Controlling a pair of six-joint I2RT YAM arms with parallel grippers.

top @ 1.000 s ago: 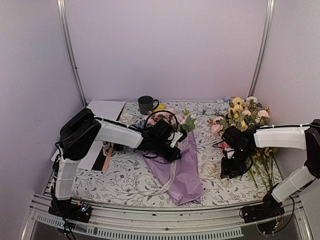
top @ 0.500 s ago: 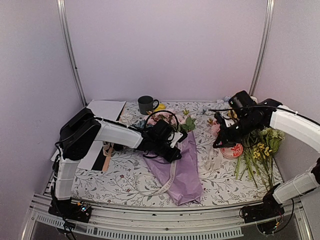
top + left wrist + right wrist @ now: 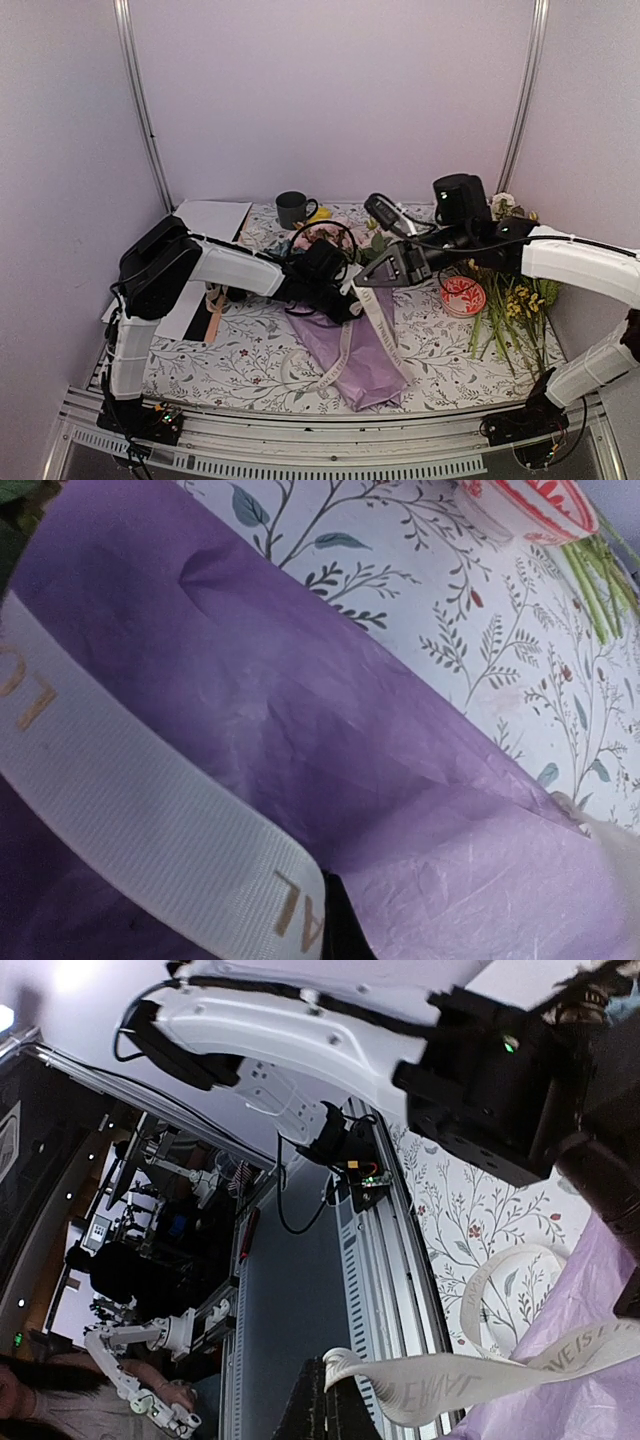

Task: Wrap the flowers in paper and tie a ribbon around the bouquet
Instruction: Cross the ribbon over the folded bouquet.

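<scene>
The bouquet lies mid-table: lilac paper (image 3: 372,345) in a cone, with pink flowers (image 3: 320,236) and green leaves at its far end. My left gripper (image 3: 335,293) presses on the cone's neck; in its wrist view its dark fingertip (image 3: 338,932) sits between the paper (image 3: 300,710) and the cream ribbon (image 3: 140,820), shut on the ribbon. My right gripper (image 3: 363,281) hovers just right of it, shut on the ribbon's end (image 3: 400,1375). From there the ribbon (image 3: 387,328) slants down across the paper, and another stretch loops onto the table.
A dark mug (image 3: 292,209) and a flat white sheet (image 3: 210,222) are at the back left. A tan ribbon bundle (image 3: 213,305) lies left. A red-and-white dish (image 3: 463,296) and a pile of loose long-stemmed flowers (image 3: 512,300) lie right.
My right arm shut on the ribbon's end right of the paper, lifted it off the table and swung it across to the bouquet. The left arm stayed put.
</scene>
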